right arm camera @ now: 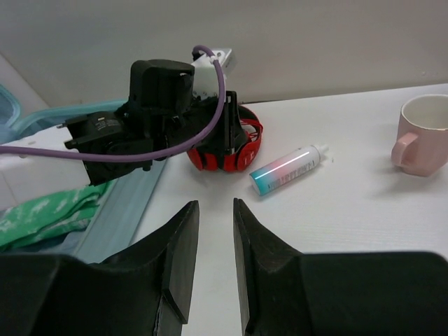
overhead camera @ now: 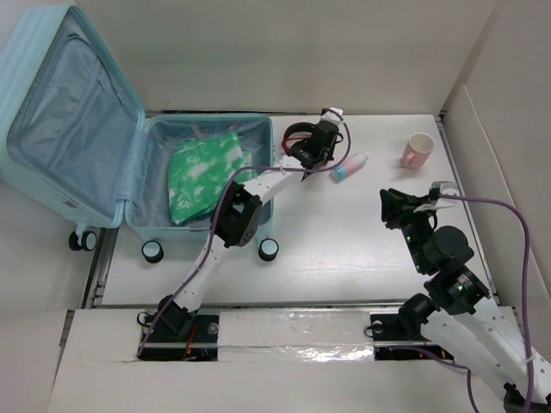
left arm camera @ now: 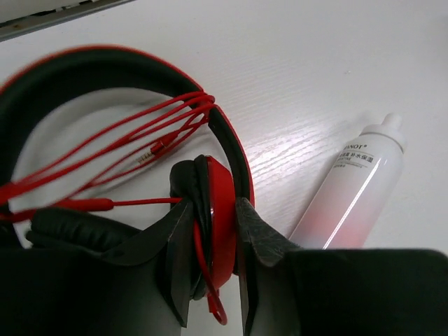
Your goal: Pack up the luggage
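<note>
The luggage (overhead camera: 69, 120) lies open at the left end of the bench (overhead camera: 344, 232), a green garment (overhead camera: 202, 176) already inside. Just beside it my left pincer (left arm camera: 213, 217) is clamped on the headphones (left arm camera: 224, 136), I'd judge to lift them in. The bottle (overhead camera: 350, 165) and cup (overhead camera: 418, 150) sit further right. My right pincer (right arm camera: 215, 210) hangs slightly apart, empty, clear of the work.
</note>
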